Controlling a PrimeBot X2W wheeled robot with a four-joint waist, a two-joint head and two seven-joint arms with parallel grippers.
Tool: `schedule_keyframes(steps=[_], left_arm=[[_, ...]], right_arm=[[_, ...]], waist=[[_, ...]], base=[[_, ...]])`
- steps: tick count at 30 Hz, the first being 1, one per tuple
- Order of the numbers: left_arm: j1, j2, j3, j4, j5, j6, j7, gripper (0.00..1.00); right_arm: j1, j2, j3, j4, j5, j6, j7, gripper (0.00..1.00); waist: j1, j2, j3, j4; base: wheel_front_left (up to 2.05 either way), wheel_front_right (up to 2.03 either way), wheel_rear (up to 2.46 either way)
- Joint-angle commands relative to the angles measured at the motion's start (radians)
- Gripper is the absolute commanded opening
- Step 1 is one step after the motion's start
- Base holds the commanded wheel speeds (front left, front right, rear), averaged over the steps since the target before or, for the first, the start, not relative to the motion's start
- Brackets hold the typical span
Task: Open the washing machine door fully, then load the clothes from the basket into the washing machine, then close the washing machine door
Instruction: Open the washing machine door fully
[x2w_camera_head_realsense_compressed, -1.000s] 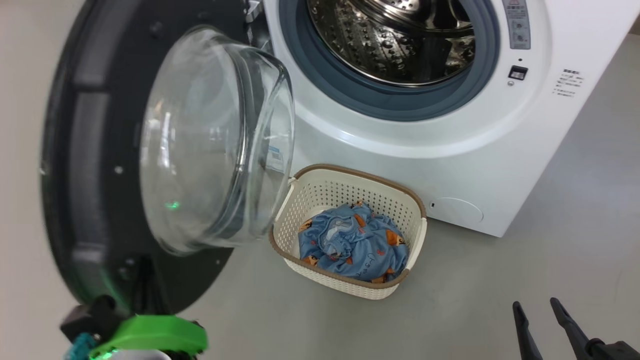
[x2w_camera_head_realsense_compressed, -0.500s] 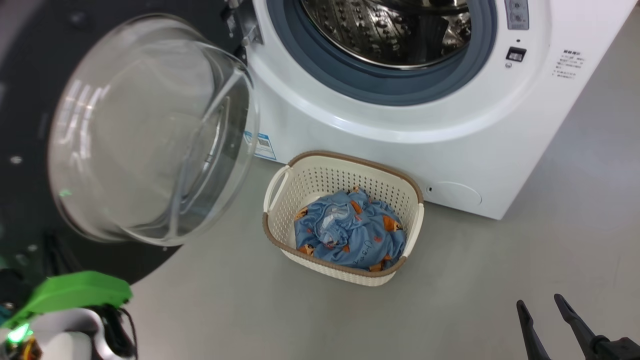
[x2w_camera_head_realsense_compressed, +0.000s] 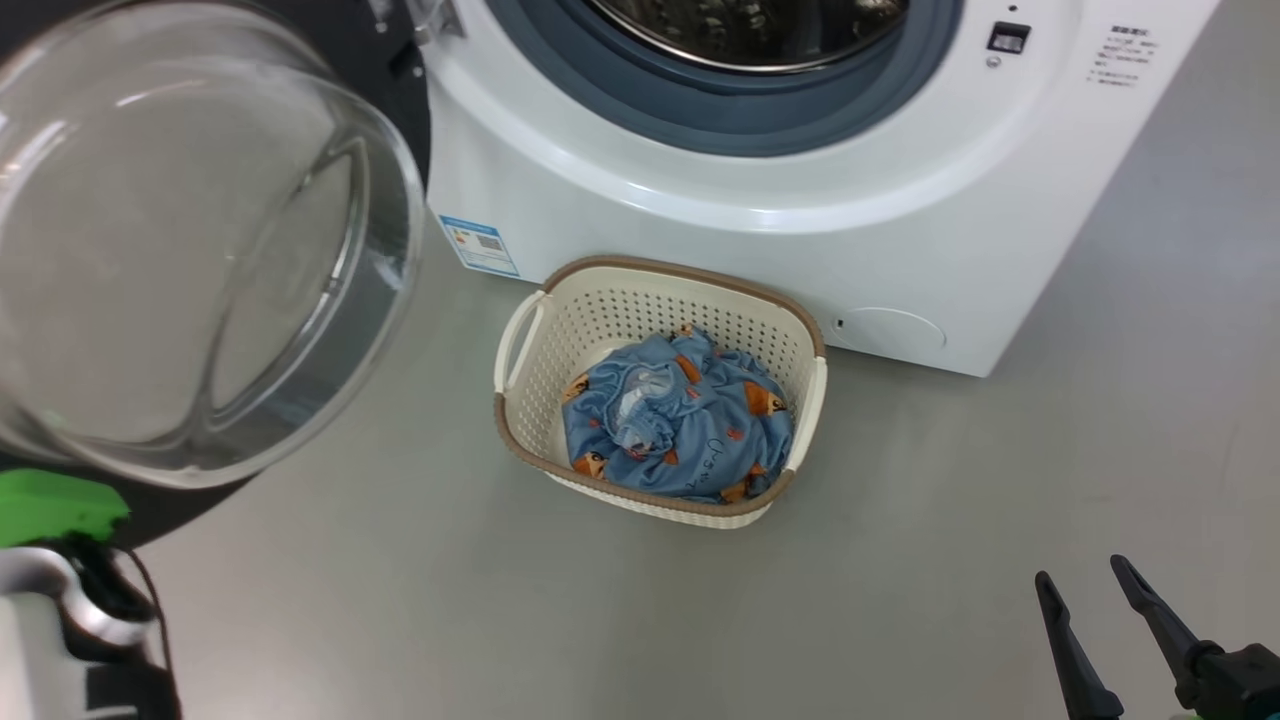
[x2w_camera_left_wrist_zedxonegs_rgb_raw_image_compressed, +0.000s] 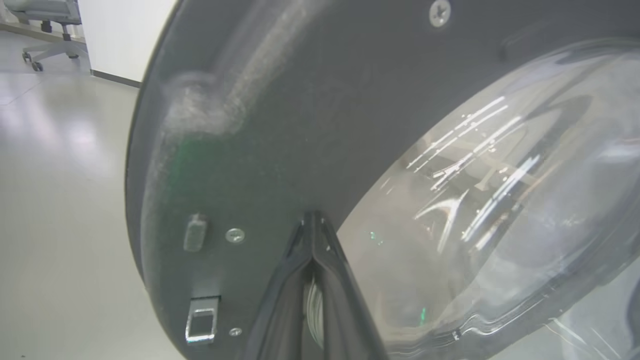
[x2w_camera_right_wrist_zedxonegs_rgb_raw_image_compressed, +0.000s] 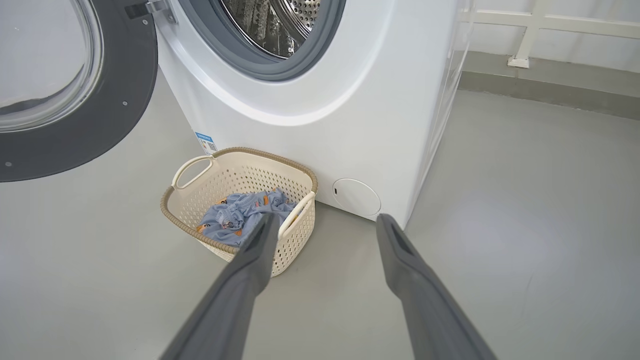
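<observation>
The washing machine (x2w_camera_head_realsense_compressed: 700, 220) stands at the top of the head view, its steel drum (x2w_camera_head_realsense_compressed: 740, 30) exposed. The washing machine door (x2w_camera_head_realsense_compressed: 345, 50) hangs open at the left, its glass bowl (x2w_camera_head_realsense_compressed: 180, 250) bulging toward me. My left gripper (x2w_camera_left_wrist_zedxonegs_rgb_raw_image_compressed: 312, 217) is shut, its tips against the door's dark inner face (x2w_camera_left_wrist_zedxonegs_rgb_raw_image_compressed: 280, 125) beside the glass. The basket (x2w_camera_head_realsense_compressed: 680, 268) sits on the floor in front of the machine, holding the blue bear-print clothes (x2w_camera_head_realsense_compressed: 680, 420). My right gripper (x2w_camera_head_realsense_compressed: 1080, 572) is open and empty at the lower right, well short of the basket (x2w_camera_right_wrist_zedxonegs_rgb_raw_image_compressed: 270, 156).
A blue label sticker (x2w_camera_head_realsense_compressed: 480, 245) and a round white flap (x2w_camera_head_realsense_compressed: 890, 330) mark the machine's lower front. Grey floor spreads around the basket. An office chair (x2w_camera_left_wrist_zedxonegs_rgb_raw_image_compressed: 45, 15) stands far behind the door. A pale railing (x2w_camera_right_wrist_zedxonegs_rgb_raw_image_compressed: 550, 22) runs along the wall to the machine's right.
The door has swung wider, to the left, with my left arm moving along with it. The head camera has shifted too. Basket, clothes and right gripper keep their places.
</observation>
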Motion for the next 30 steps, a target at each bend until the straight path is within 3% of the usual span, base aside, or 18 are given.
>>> schedule_keyframes(steps=[1,7,17,30], left_arm=[[-0.042,0.062,0.045,-0.006,0.021,-0.005,-0.006,0.0],[-0.115,0.14,0.112,0.112,0.094,-0.019,-0.006,0.0],[-0.17,0.187,0.169,0.205,0.159,-0.018,-0.006,0.0],[-0.176,0.158,0.187,0.225,0.193,-0.044,-0.006,0.0]], right_arm=[[-0.018,-0.02,0.029,-0.021,0.009,0.002,-0.012,1.0],[-0.033,-0.021,0.045,-0.008,0.016,0.002,-0.012,1.0],[-0.034,-0.016,0.048,0.002,0.02,0.002,-0.012,1.0],[-0.033,0.012,0.035,0.009,0.025,0.002,-0.012,1.0]], waist=[[0.0,-0.0001,0.012,-0.015],[0.0,-0.0001,0.018,-0.047],[0.0,-0.0001,0.011,-0.06],[0.0,-0.0001,-0.044,-0.035]], base=[[0.0,0.0,0.0],[0.0,0.0,0.0],[0.0,0.0,0.0],[0.0,0.0,0.0]])
